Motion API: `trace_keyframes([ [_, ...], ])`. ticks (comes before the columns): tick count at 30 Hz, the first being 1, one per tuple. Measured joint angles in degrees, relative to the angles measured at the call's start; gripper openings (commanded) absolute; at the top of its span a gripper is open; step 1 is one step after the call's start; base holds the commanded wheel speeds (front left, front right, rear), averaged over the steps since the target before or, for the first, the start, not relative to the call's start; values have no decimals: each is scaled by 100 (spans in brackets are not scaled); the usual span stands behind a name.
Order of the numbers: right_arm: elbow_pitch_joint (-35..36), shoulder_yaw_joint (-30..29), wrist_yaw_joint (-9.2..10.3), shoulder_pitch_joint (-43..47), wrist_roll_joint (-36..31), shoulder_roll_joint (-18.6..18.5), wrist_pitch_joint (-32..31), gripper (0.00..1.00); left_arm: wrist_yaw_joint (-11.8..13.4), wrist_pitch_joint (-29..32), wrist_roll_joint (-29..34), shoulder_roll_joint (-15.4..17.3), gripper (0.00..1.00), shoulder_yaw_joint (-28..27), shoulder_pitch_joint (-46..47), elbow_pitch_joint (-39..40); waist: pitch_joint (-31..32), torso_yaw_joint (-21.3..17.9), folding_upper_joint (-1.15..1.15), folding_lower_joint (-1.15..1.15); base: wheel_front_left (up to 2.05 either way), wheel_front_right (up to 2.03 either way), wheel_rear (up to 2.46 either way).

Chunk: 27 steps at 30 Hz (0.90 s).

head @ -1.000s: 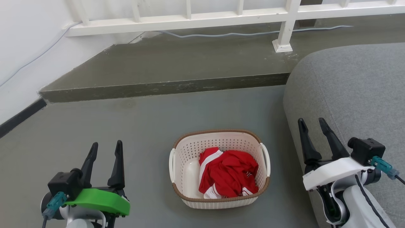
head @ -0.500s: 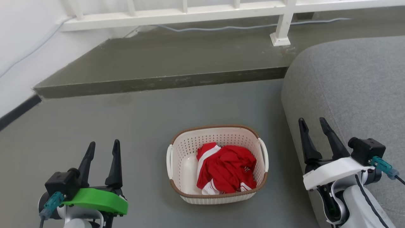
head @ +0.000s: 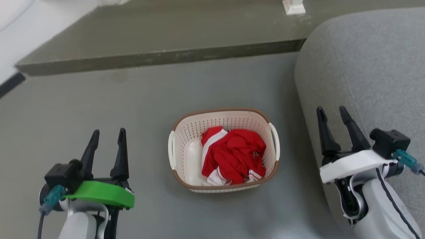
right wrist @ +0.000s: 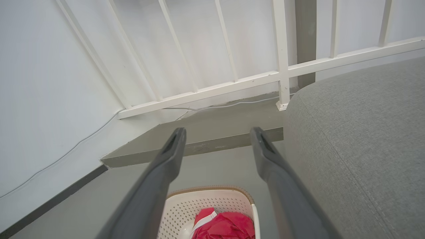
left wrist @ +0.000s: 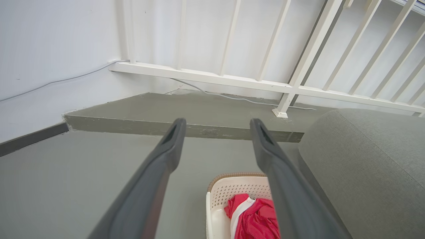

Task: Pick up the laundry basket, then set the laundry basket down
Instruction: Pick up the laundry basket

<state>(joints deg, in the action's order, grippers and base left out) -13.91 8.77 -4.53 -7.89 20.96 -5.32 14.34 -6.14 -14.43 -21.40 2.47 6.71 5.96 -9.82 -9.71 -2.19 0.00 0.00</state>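
Since it holds just one crumpled red garment [head: 235,154], the laundry basket [head: 189,132] should lift light, its perforated plastic stiff; the white loop handles [head: 171,154] on its two sides look the surest hold. It sits on smooth grey floor [head: 99,99], near a grey sofa [head: 365,66], short of a low step [head: 159,56]. Flanking it without touching, the left gripper [head: 109,131] and the right gripper [head: 331,108] hang with fingers spread and empty.

no text or number can be read; a small white mark on the red garment [head: 232,156] is blurred.
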Motion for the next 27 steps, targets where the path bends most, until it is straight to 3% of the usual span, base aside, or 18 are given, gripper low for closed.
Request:
trace_keyframes([
  [16, -385, -164, -25, -760, -87, 29, 9, 100, -49, 0, 145, -20, 100, 143, 898, -428, -1121, -63, 0, 0, 0, 0, 0],
  [27, -1048, -208, -48, -1286, -147, -8, 24, 100, -67, -1, 89, -35, 100, 292, 1579, -1004, -1847, -52, 0, 0, 0, 0, 0],
])
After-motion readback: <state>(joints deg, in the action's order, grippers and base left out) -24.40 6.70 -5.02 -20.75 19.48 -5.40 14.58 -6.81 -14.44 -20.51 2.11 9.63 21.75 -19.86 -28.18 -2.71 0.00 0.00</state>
